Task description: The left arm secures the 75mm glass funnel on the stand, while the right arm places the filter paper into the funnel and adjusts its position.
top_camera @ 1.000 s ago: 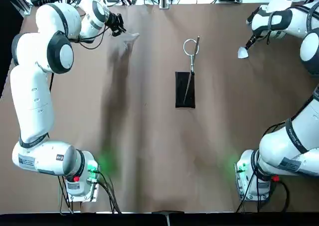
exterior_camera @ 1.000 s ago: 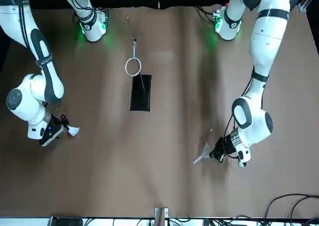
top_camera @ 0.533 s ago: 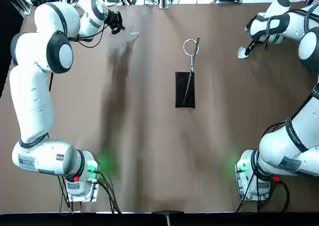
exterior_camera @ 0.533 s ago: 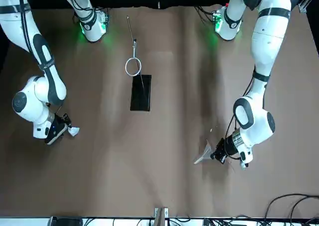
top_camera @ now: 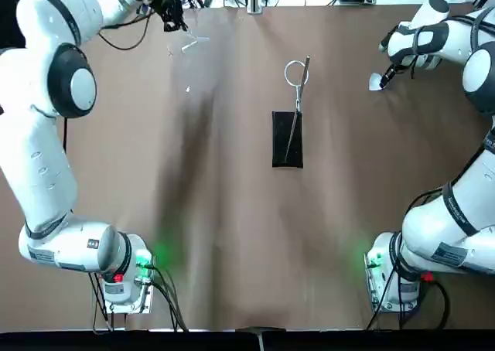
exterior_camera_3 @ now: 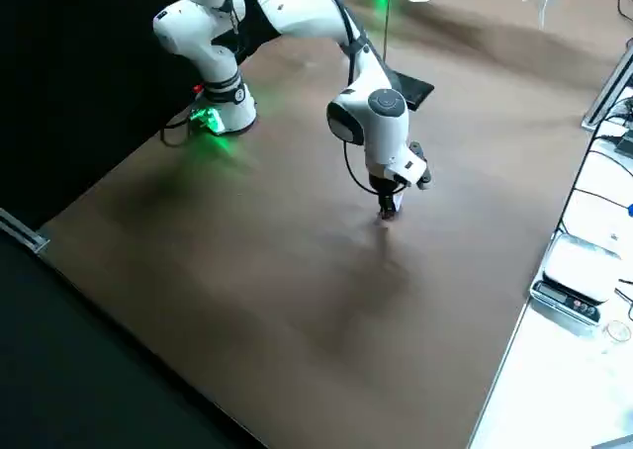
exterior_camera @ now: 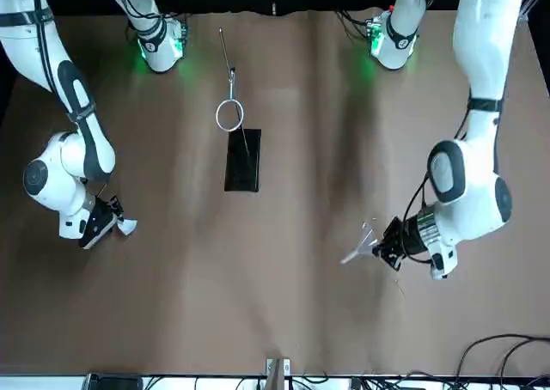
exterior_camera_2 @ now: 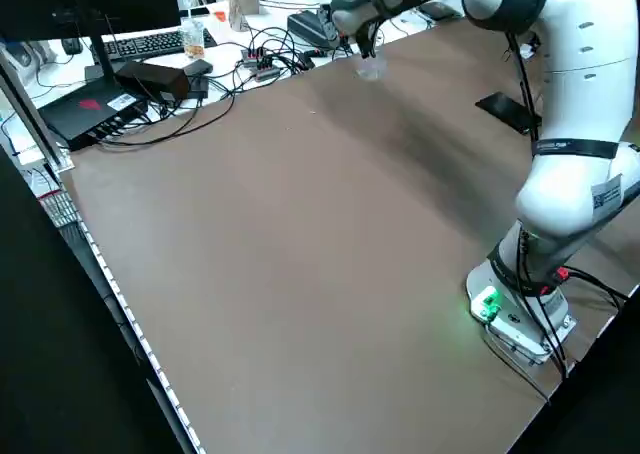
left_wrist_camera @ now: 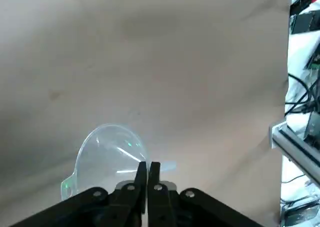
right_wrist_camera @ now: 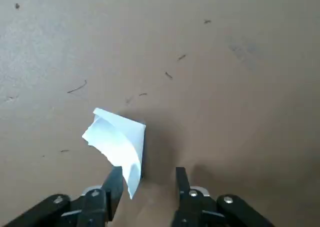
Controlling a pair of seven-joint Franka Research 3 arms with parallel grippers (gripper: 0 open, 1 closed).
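The stand's black base (top_camera: 287, 138) sits mid-table, with its rod and wire ring (top_camera: 295, 73) toward the far side; it shows again as base (exterior_camera: 242, 160) and ring (exterior_camera: 229, 115). My left gripper (top_camera: 172, 15) is near the far-left corner, shut on the clear glass funnel (top_camera: 189, 43), which hangs above the table (exterior_camera: 357, 248). In the left wrist view the funnel's cone (left_wrist_camera: 112, 152) lies beside the shut fingers. My right gripper (top_camera: 389, 71) is at the far right, open, low over the white filter paper (top_camera: 376, 81). The paper (right_wrist_camera: 117, 142) lies on the table against one finger (right_wrist_camera: 114, 183).
Cables and electronics (exterior_camera_2: 150, 69) line the table's far edge beside the left gripper. A scale-like device (exterior_camera_3: 569, 276) sits on the white bench beyond the far edge. Both arm bases (top_camera: 124, 277) stand at the near corners with green lights.
The left arm has risen and carried the funnel up off the table toward the far edge. The right gripper has settled slightly closer over the filter paper.
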